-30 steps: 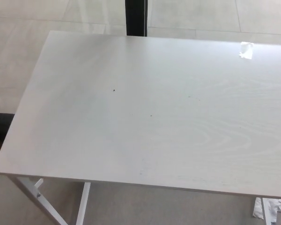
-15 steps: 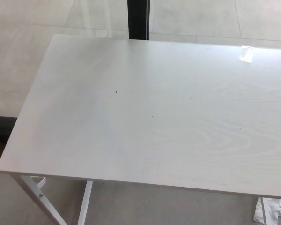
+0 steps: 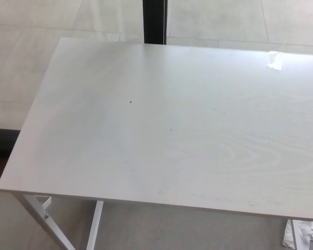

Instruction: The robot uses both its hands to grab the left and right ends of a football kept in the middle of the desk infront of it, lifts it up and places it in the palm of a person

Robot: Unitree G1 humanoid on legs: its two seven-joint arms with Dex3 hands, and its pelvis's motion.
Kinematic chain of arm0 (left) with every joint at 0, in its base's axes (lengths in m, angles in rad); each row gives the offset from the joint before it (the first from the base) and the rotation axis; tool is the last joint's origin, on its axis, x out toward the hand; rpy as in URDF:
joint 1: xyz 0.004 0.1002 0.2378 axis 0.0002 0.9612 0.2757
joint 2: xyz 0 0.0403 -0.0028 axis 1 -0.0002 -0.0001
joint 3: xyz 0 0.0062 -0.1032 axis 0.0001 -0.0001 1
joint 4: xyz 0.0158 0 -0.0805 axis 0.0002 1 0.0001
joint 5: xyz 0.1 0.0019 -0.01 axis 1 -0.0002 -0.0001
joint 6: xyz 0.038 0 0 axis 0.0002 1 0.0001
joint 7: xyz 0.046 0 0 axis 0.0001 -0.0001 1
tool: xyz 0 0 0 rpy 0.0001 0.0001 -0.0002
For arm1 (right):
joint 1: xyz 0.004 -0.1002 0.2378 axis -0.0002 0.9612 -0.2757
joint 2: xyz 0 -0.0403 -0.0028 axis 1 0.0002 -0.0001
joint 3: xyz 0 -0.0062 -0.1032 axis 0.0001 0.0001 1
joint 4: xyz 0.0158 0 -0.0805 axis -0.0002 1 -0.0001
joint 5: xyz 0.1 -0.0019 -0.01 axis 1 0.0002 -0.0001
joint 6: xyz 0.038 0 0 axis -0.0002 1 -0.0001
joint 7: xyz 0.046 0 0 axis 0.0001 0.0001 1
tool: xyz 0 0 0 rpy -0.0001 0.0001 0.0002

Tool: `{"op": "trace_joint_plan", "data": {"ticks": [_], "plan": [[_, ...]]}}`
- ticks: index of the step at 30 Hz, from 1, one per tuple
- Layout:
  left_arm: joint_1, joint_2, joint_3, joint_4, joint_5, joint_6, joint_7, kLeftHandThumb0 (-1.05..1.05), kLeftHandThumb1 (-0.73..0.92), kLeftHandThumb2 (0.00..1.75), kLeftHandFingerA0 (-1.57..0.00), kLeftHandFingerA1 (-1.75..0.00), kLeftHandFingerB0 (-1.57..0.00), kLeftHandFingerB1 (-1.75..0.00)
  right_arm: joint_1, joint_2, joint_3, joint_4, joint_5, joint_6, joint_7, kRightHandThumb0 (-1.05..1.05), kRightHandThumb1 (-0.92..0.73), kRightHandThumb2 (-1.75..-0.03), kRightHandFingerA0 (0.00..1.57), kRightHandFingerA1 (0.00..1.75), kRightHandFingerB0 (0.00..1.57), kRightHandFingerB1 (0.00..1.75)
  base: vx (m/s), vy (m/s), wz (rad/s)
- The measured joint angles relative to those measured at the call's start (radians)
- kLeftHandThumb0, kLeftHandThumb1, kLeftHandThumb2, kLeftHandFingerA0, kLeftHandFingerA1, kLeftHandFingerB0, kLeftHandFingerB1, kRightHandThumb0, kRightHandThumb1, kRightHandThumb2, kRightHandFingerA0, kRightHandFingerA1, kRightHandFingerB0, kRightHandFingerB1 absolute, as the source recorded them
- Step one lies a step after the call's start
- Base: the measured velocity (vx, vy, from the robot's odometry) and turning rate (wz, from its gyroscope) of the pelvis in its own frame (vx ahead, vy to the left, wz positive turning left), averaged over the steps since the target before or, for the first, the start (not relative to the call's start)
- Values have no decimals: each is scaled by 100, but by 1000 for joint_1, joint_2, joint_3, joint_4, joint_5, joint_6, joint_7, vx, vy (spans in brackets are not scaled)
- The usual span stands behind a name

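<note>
The head view shows only a pale wood-grain desk filling most of the picture. No football lies on it. Neither of my hands nor any part of my arms shows. No person's hand is in view either.
A scrap of white tape sticks to the desk's far right. A black post stands behind the far edge. White desk legs show at the lower left. Crumpled white paper lies on the tiled floor at the lower right.
The whole picture has shifted a little down and to the right, so the camera moved. Nothing on the desk moved.
</note>
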Motion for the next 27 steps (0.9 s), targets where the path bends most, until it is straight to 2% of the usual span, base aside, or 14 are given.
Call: {"op": "trace_joint_plan", "data": {"ticks": [4, 5, 8, 9, 12, 13, 14, 16, 18, 19, 20, 23, 25, 27], "plan": [[-20, 17, -7, 130, -17, -9, -30, -76, 59, 91, -36, -73, -13, -56, 61, -7, 104, 105, -26, -11, 61, -59, -74, -62, 43, 82, 12, 31, 0, 0, 0], [-25, 19, -4, 151, -23, -11, -35, -76, 59, 93, -46, -73, -17, -55, 72, -10, 121, 120, -31, -16, 72, -68, -76, -63, 19, 42, 10, 27, 0, 0, 0], [-55, 26, 10, 230, -41, -20, -43, -72, 74, 62, -62, -72, -32, -51, 115, -37, 208, 177, -61, -38, 117, -79, -58, -94, 15, 46, 7, 41, 0, 0, 0], [-62, 28, 10, 245, -43, -23, -44, -68, 68, 60, -70, -70, -46, -54, 124, -47, 233, 192, -69, -45, 128, -81, -71, -62, 33, 40, 19, 29, 0, 0, 0], [-76, 29, -3, 259, -44, -42, -44, -68, 69, 61, -71, -72, -51, -54, 157, -77, 321, 227, -100, -74, 171, -80, -70, -62, 28, 40, 20, 29, 0, 0, 0], [-77, 29, -10, 259, -44, -50, -44, -67, 64, 61, -70, -74, -49, -54, 166, -84, 344, 232, -108, -85, 184, -79, -55, -92, 20, 49, 13, 42, 0, 0, 0], [-79, 29, -18, 260, -43, -60, -44, -68, 66, 61, -69, -74, -43, -55, 177, -92, 372, 238, -118, -98, 200, -75, -71, -61, 27, 38, 20, 29, 0, 0, 0], [-84, 31, -29, 265, -43, -71, -44, -71, 68, 60, -67, -72, -40, -53, 191, -106, 412, 252, -133, -119, 223, -74, -71, -62, 26, 39, 19, 29, 0, 0, 0], [-92, 32, -39, 278, -44, -85, -44, -69, 69, 61, -64, -73, -38, -53, 200, -124, 459, 273, -153, -147, 249, -75, -56, -92, 18, 50, 10, 42, 0, 0, 0], [-94, 32, -42, 283, -46, -90, -45, -72, 71, 61, -53, -74, -35, -50, 203, -130, 478, 279, -161, -160, 259, -72, -72, -62, 25, 39, 19, 30, 0, 0, 0], [-96, 33, -44, 289, -48, -94, -45, -72, 72, 62, -45, -75, -34, -50, 205, -136, 495, 285, -169, -173, 270, -75, -57, -93, 21, 51, 11, 42, 0, 0, 0], [-99, 41, -48, 302, -57, -100, -53, -72, 72, 61, -24, -77, -19, -52, 211, -151, 533, 311, -188, -212, 295, -72, -69, -62, 25, 39, 19, 28, 0, 0, 0], [-102, 49, -47, 310, -67, -100, -67, -41, 44, 103, -10, -60, 0, -53, 213, -160, 553, 328, -198, -236, 311, -79, -71, -62, 26, 41, 19, 30, 0, 0, 0], [-105, 60, -49, 321, -77, -100, -87, -81, 54, 91, -5, -64, -4, -45, 216, -167, 570, 345, -209, -260, 327, -83, -58, -97, 20, 51, 9, 42, 0, 0, 0]]}}
